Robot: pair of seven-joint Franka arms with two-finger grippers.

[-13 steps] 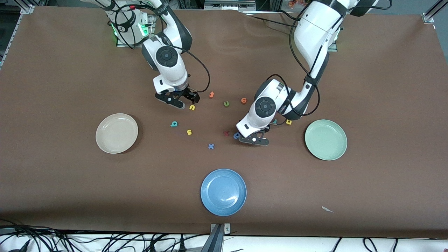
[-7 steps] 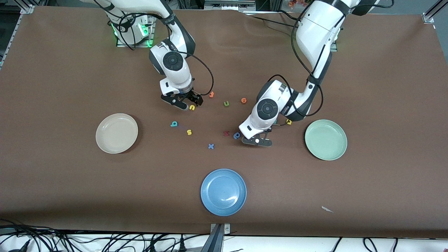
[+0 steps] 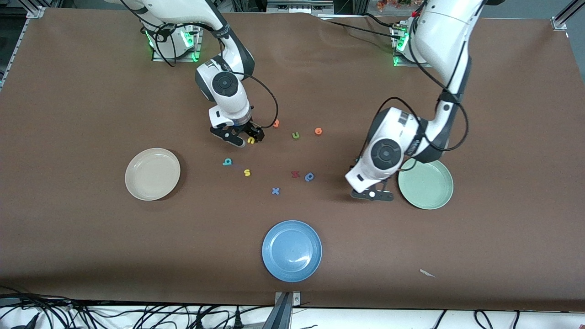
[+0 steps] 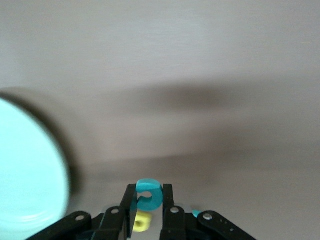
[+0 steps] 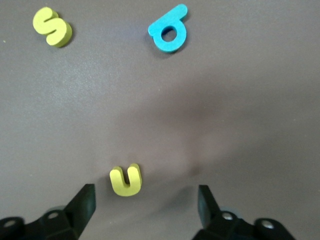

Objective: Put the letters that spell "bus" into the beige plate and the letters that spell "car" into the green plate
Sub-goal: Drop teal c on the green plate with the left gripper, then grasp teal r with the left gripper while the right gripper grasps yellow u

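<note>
My left gripper is shut on the teal "c", held flat between its fingers over the table just beside the green plate. In the left wrist view the yellow "a" and a sliver of the teal "r" lie below the jaws. My right gripper is low and open astride the yellow "u", which lies closer to one finger. The teal "b" and yellow "s" lie nearer the front camera. The beige plate holds nothing.
A blue plate sits near the front edge. Loose letters lie mid-table: a green "u", an orange "o", another orange letter, a red letter, a blue "p" and a blue "x".
The left arm swung from beside the blue "p" toward the green plate, carrying the teal "c". The right gripper shifted and dropped around the yellow "u".
</note>
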